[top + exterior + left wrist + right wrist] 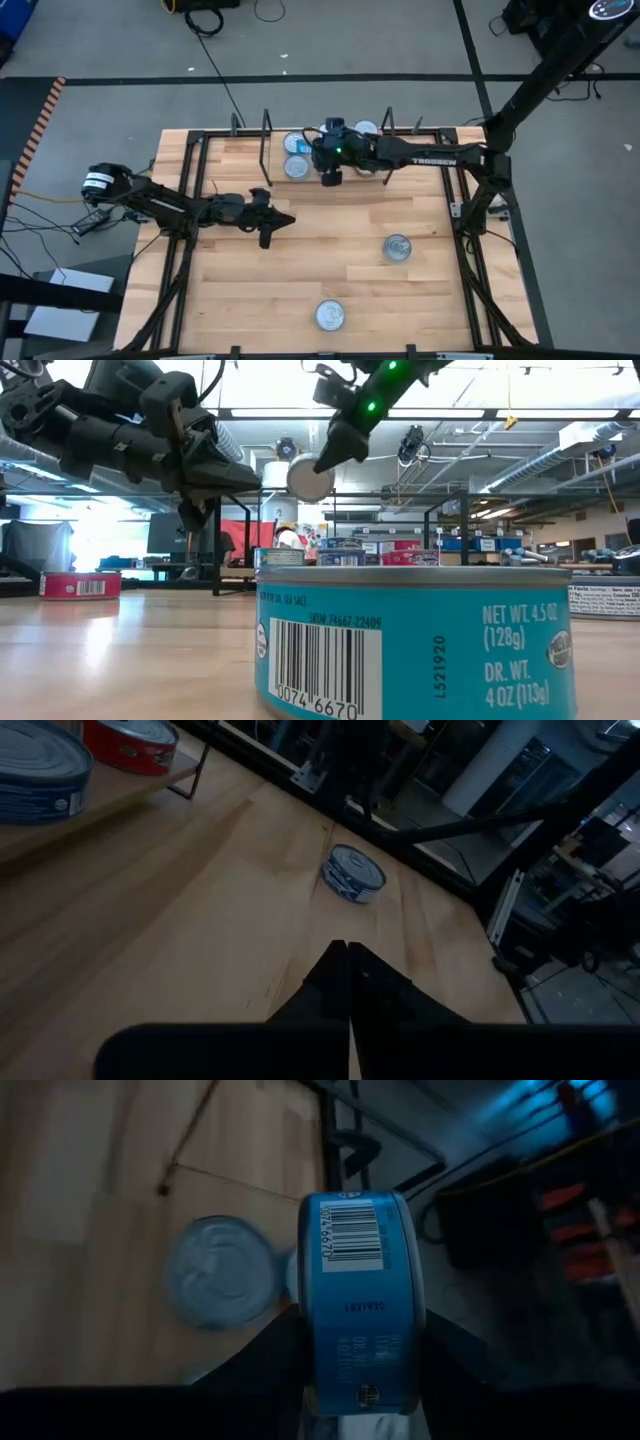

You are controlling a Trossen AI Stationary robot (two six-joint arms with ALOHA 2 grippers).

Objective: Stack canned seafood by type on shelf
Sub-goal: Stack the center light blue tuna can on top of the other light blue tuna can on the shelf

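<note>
The left gripper (283, 222) is fully closed and empty, poised above the bare tabletop (300, 280) in front of the shelf (275, 150). The right gripper (331, 170) clamps a blue tin (360, 1300) on edge, raised above the shelf, just beside a silver-lidded tin (296, 167) lying there. Three more tins (397, 248) rest on the tabletop, well in front of the shelf.

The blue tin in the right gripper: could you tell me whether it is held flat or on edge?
On edge: the blue tin sits clamped in the right gripper, barcoded side wall facing the wrist camera.
</note>
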